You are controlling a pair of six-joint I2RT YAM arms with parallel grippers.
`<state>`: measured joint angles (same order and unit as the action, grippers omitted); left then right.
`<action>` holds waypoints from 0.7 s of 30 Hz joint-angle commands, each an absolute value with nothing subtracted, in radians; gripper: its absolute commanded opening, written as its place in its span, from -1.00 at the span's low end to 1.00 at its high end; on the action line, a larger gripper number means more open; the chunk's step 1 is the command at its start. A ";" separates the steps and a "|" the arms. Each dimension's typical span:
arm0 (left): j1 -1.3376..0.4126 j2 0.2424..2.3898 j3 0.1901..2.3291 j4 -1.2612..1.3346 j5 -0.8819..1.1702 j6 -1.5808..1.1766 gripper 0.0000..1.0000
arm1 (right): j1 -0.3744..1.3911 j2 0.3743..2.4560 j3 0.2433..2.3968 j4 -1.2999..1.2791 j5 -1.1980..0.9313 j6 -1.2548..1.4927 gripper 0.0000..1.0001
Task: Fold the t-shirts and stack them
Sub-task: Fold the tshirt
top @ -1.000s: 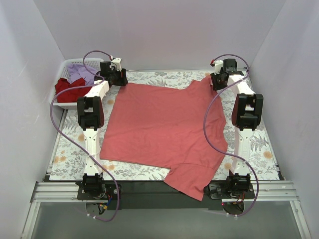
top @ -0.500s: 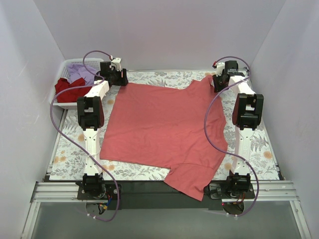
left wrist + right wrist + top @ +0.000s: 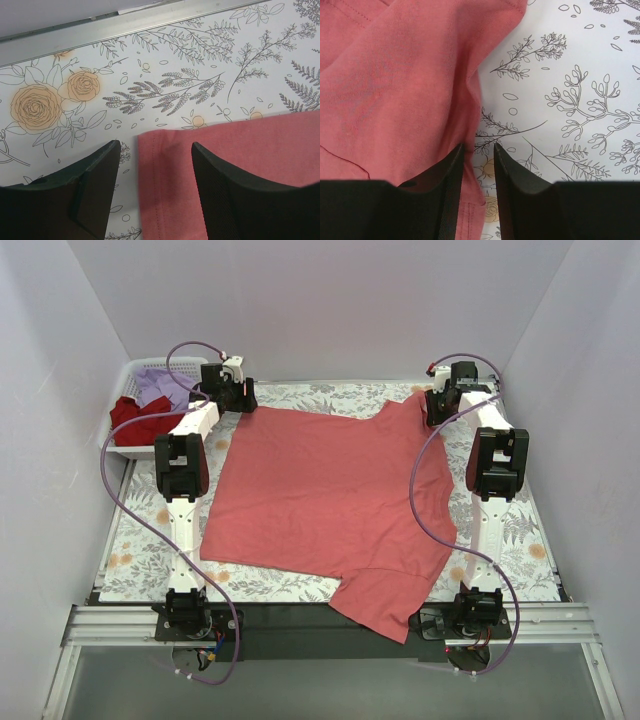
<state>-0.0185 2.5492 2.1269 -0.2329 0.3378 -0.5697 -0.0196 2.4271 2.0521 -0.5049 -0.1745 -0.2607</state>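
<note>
A large coral-red t-shirt lies spread flat on the floral cloth, one sleeve hanging over the near edge. My left gripper is at its far left corner. In the left wrist view that gripper is open, and the hemmed corner of the coral-red shirt lies between its fingers. My right gripper is at the far right sleeve. In the right wrist view this gripper stands narrowly open, with the shirt's edge running into the gap along the left finger. A darker red t-shirt and a lavender one sit crumpled in the basket.
A white lattice basket stands at the far left corner, beside the left arm. The grey-and-orange floral cloth covers the table. A metal rail borders its far edge. White walls close in on three sides.
The left jaws have opened a little wider over the shirt corner. The right gripper has shifted slightly right at the sleeve. The shirt lies as before.
</note>
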 commanded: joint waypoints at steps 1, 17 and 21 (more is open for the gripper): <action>-0.017 2.508 2.135 -0.227 0.341 -0.571 0.16 | -0.028 2.393 2.103 -0.520 -0.175 -0.244 -0.26; -0.017 2.510 2.146 -0.213 0.337 -0.581 0.17 | -0.025 2.396 2.097 -0.508 -0.189 -0.232 -0.27; -0.017 2.507 2.149 -0.212 0.339 -0.580 0.18 | -0.021 2.419 2.102 -0.508 -0.180 -0.230 -0.25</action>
